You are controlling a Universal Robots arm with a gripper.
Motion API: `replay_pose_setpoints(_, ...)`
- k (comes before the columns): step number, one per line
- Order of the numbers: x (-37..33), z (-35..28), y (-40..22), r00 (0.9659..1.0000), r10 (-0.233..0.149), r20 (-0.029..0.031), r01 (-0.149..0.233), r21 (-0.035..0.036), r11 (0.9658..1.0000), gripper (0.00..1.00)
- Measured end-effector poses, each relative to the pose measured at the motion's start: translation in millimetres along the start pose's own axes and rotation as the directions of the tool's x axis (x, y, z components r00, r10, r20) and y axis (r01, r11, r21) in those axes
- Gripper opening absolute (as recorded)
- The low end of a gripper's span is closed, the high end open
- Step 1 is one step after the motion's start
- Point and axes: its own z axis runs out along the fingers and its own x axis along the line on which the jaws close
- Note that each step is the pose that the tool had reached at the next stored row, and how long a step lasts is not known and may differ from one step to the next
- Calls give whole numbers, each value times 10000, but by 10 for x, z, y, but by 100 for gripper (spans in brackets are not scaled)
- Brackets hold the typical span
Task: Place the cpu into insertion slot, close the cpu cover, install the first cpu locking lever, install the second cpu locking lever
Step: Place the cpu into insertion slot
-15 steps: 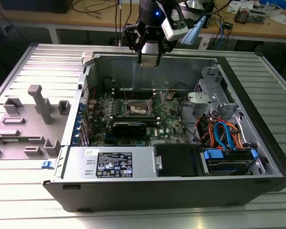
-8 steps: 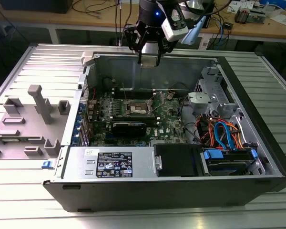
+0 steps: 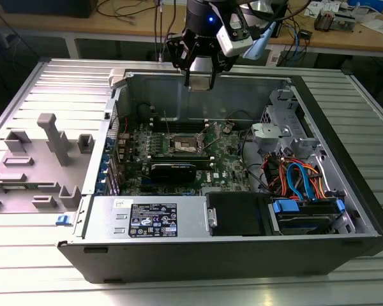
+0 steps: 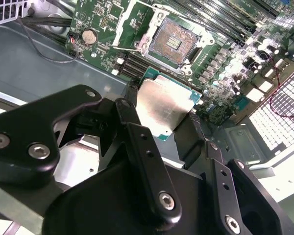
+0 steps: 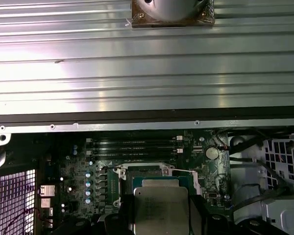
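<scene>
1 gripper (image 3: 200, 83): black, upper centre of the exterior view, over the rear part of the open computer case (image 3: 210, 261).
2 fingers (image 4: 143, 147): drawn in against two opposite edges of the cpu, with nothing else between them.
1 cpu (image 4: 164, 105): pale silver top with a green edge, clamped flat between the fingers and held clear of the board, not in the slot.
1 insertion slot (image 4: 172, 43): bare dark centre and silvery rim, middle of the green motherboard (image 3: 230, 162), below the gripper in the exterior view.
1 cpu cover (image 4: 129, 27): silvery frame, standing open off the slot's centre.
memory slots (image 4: 220, 19): long and black, in a row just beside the slot; the count is not clear.
1 coin cell (image 4: 89, 35): on the board near the slot.
1 expansion card (image 3: 172, 171): black shroud, just below the slot in the exterior view.
1 power supply (image 3: 150, 218): grey box, lower centre.
1 drive bay (image 3: 300, 210): blue and orange cables, lower right.
1 fixture tray (image 3: 38, 159): grey, on the ribbed metal bench (image 3: 25, 268), at the exterior view's left of the case.
In the way: in the first wrist view the held cpu overlaps part of the slot.
</scene>
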Motion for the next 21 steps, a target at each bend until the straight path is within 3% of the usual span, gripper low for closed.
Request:
replay_pose_setpoints(8, -1, -4, -54, 10000, 1, 0, -1, -1, 10000, 54)
replay_pose_setpoints(21, -2, -5, -89, 10000, 1, 1, -1, 0, 10000, 54)
